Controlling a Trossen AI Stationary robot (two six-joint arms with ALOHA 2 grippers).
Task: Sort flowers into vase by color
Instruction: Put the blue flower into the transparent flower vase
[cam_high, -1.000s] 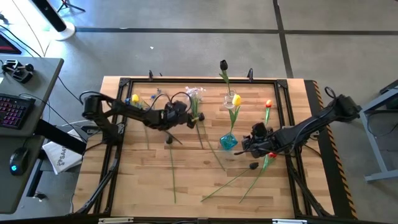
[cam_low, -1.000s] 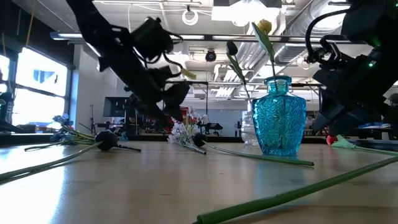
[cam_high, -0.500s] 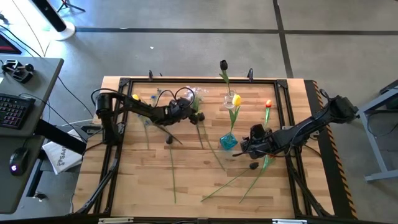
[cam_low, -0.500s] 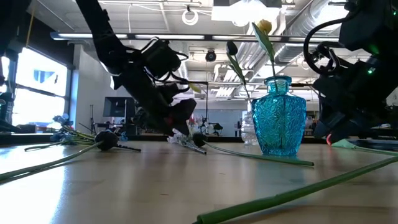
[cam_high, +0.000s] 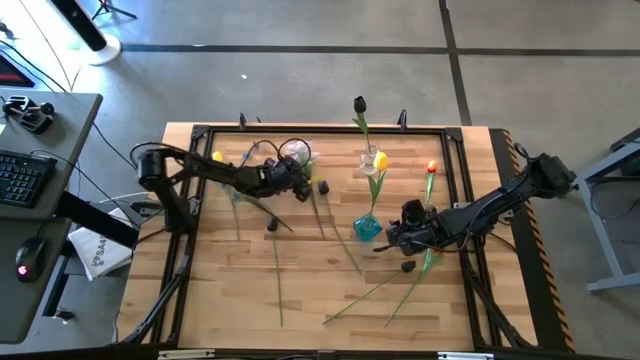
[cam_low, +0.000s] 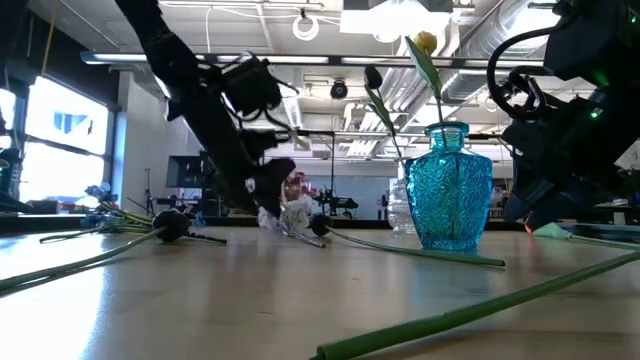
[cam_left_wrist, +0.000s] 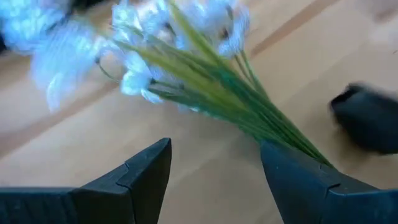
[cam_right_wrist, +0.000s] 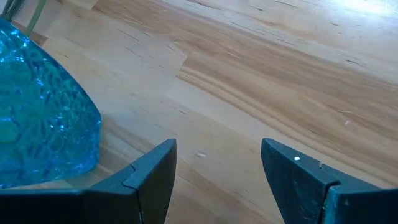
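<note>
Nearest me, long green stems (cam_high: 390, 285) lie side by side on the near half of the table (cam_high: 220, 300), with one stem (cam_high: 277, 270) lying alone to their left. Just beyond them my right gripper (cam_high: 392, 236) hangs low beside the blue vase (cam_high: 367, 227), fingers parted and holding nothing; in its wrist view only bare wood shows between them, with the vase's glass wall close on one side. A red flower (cam_high: 432, 250) and a black head (cam_high: 408, 266) lie just on the near side of that gripper.

The vase already holds a yellow flower (cam_high: 379, 160); a clear vase (cam_high: 368, 160) with a black one stands behind it, and an orange flower (cam_high: 431, 167) lies to the right.

Farther left, my left gripper (cam_high: 303, 186) sits down at the table, fingers wide and empty, straddling the stems of the pale lilac bunch (cam_left_wrist: 186, 56), with a dark head (cam_left_wrist: 367, 118) beside it.

I judge these flowers light, the stems thin, springy and a bit slick, and the heads soft and easy to crush. I should pinch the stem mid-length, clear of the head.

A yellow flower (cam_high: 217, 157) lies by the far left edge. I can read no writing anywhere.
</note>
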